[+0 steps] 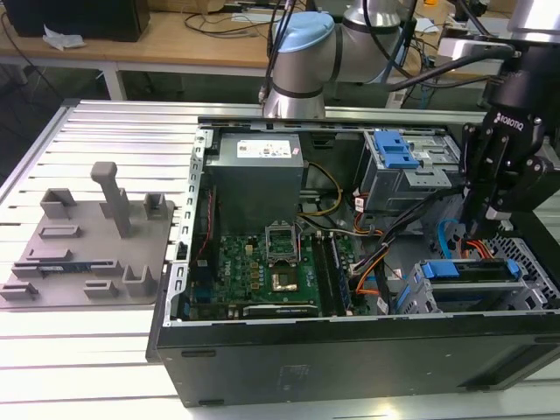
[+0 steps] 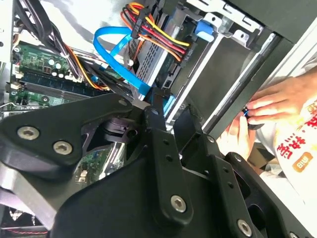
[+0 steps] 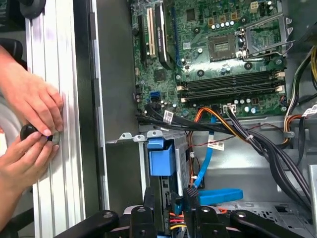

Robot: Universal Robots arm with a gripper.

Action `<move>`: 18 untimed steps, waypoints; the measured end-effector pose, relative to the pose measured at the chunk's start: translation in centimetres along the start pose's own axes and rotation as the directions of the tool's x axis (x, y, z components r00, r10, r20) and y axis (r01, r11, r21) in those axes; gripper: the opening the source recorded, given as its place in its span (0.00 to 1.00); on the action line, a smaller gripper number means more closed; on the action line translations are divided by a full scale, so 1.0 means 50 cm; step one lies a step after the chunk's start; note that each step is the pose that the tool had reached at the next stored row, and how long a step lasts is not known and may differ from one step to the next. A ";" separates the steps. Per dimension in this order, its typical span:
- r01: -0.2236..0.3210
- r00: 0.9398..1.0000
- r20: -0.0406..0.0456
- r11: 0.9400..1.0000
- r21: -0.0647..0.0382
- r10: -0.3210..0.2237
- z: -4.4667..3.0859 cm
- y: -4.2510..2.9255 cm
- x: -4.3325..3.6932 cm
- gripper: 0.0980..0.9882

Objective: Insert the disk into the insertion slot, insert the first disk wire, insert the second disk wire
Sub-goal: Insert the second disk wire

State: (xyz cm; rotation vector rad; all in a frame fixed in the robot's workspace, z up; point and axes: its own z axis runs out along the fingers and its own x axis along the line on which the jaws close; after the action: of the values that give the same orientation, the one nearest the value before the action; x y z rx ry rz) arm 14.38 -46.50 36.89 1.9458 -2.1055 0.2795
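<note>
At the computer case's (image 1: 350, 367) near corner, on the exterior view's right, the disk (image 1: 468, 269) sits in the insertion slot (image 1: 413, 297). Red-and-yellow wires (image 2: 158, 42) and a blue cable (image 2: 134, 74) run to its end. The gripper (image 1: 488, 226) hangs just above it, released, with its fingers (image 3: 148, 201) apart. Farther along lies the motherboard (image 1: 262, 262), and the power supply (image 1: 258, 179) stands by the far edge.
</note>
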 end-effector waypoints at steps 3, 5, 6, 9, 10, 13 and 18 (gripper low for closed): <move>-0.002 1.000 0.000 1.000 -0.001 0.002 -0.003 0.001 -0.008 0.30; -0.004 1.000 0.000 1.000 -0.001 0.004 -0.004 -0.001 -0.013 0.30; -0.004 1.000 0.000 1.000 -0.001 0.004 -0.005 -0.002 -0.014 0.30; -0.004 1.000 0.000 1.000 -0.001 0.004 -0.005 -0.009 -0.015 0.30; -0.005 1.000 0.000 1.000 -0.002 0.005 -0.005 -0.009 -0.015 0.30; -0.007 1.000 0.000 1.000 -0.002 0.007 -0.003 -0.009 -0.016 0.30; -0.011 1.000 0.000 1.000 -0.002 0.011 -0.002 -0.009 -0.016 0.29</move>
State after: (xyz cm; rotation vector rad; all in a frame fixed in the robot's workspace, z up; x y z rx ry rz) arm 14.90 -45.74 36.70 1.9339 -2.1164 0.2789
